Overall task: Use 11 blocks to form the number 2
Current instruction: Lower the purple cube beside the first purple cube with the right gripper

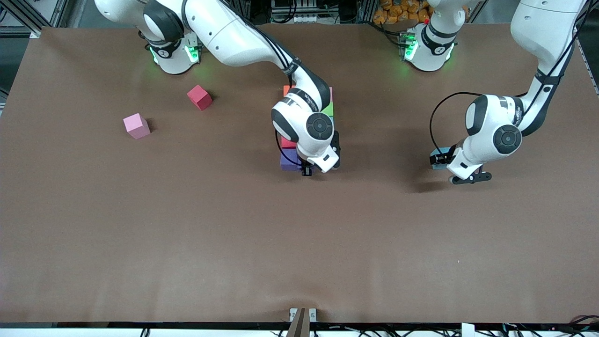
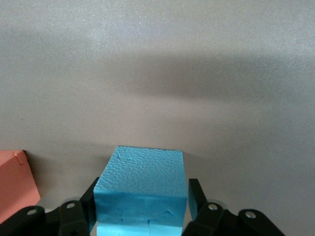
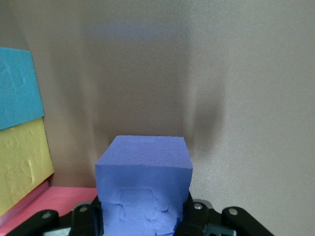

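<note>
At frame centre, the right gripper (image 1: 306, 171) has its fingers clamped on a purple block (image 3: 143, 189) at the lower end of the unfinished number 2 (image 1: 330, 110). At centre right, the left gripper (image 2: 142, 209) straddles a light blue block (image 2: 141, 184) on the tabletop (image 1: 187, 224), fingers close against its sides. A pink block (image 1: 136, 126) and red block (image 1: 200, 97) lie upper left.

A brown table covering (image 1: 187, 243) filled nearly the whole front view, plain and matte, with faint creases running across the lower half of the frame. At the top edge a heap of orange and yellow items (image 1: 398, 9) sat off the table (what they were could not be told). A small metal bracket (image 1: 303, 316) stood at the bottom centre, with cables (image 1: 374, 330) trailing along the bottom edge.
</note>
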Tool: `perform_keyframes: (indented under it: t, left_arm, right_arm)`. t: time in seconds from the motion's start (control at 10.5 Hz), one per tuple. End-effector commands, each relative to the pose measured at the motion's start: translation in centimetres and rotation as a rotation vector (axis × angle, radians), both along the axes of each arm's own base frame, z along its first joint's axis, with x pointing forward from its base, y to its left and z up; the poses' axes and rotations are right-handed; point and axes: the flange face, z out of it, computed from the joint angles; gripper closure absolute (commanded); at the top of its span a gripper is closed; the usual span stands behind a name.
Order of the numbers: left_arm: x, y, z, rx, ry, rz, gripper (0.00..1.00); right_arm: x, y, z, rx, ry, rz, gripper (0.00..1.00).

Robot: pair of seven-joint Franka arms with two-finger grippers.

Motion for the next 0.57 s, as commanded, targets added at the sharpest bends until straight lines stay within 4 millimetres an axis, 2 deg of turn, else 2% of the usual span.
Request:
perform_keyframes:
  t: [0.0, 0.19, 0.48]
  left_arm:
    - [0.3, -0.2, 0.7, -0.009, 0.0, -0.011, 0.31]
    - [0.4, -0.1, 0.7, -0.009, 0.0, -0.012, 0.35]
    - [0.6, -0.2, 1.0, -0.007, 0.005, -0.012, 0.35]
  right_arm:
    - [-0.8, 0.2, 0.2, -0.012, -0.01, 0.032, 0.0]
    - [-1.0, 0.3, 0.3, -0.012, -0.008, 0.033, 0.0]
    - [-0.9, 0.3, 1.6, -0.006, -0.008, 0.021, 0.0]
